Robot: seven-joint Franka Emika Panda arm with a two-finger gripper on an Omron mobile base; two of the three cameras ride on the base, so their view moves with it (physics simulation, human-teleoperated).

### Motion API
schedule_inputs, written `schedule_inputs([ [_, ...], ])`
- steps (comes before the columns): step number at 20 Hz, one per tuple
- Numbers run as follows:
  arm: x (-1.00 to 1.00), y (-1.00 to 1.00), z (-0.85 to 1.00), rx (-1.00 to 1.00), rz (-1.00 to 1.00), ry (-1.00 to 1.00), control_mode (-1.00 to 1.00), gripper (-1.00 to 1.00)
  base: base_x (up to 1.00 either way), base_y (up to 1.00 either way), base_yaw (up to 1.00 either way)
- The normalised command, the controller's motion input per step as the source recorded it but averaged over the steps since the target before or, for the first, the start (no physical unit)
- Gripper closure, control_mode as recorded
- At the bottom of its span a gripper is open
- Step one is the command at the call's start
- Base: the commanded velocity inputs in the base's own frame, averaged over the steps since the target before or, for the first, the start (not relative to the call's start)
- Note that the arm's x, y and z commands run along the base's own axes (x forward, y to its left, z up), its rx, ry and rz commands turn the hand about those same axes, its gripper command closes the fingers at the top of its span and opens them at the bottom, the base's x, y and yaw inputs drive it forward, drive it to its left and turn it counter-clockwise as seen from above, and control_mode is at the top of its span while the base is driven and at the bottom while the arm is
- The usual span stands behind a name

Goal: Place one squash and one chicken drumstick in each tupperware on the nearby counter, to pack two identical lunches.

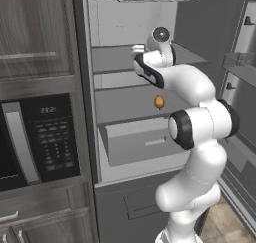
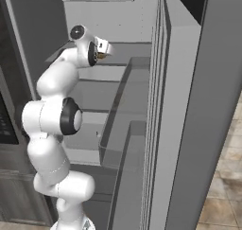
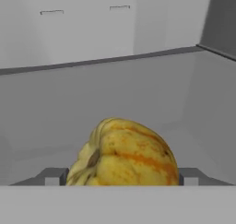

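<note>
A yellow-orange squash (image 3: 124, 154) sits between my two finger tips in the hand view, touching both. My gripper (image 3: 122, 178) is shut on the squash, inside the open fridge above an upper shelf (image 3: 115, 94). From the base views the gripper (image 1: 138, 50) reaches in at upper-shelf height, and a sliver of the squash (image 2: 99, 57) shows at the gripper (image 2: 107, 48). A small orange-brown piece, apparently a chicken drumstick (image 1: 159, 102), stands on a lower shelf. The tupperware and the counter are out of view.
The fridge's open door (image 2: 189, 129) with its door bins (image 2: 123, 110) stands to the right of the arm. A drawer (image 1: 140, 142) lies under the shelves. A built-in microwave (image 1: 40, 137) and dark cabinets (image 1: 35, 32) are at the left.
</note>
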Motion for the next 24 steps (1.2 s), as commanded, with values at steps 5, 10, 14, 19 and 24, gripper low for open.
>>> schedule_inputs([
  [5,-1.00,0.18,0.02,0.00,0.00,-0.05,-1.00,1.00,0.00,0.00,0.00],
  [10,-1.00,0.15,0.26,0.00,0.00,-0.04,-1.00,1.00,0.00,0.00,0.00],
  [14,-1.00,0.00,0.44,0.00,0.00,0.00,-1.00,1.00,0.00,0.00,0.00],
  [19,-1.00,-0.02,0.36,0.00,0.00,0.00,-1.00,1.00,0.00,0.00,0.00],
  [24,-0.99,-0.01,0.25,0.00,0.00,0.00,-1.00,1.00,0.00,0.00,0.00],
])
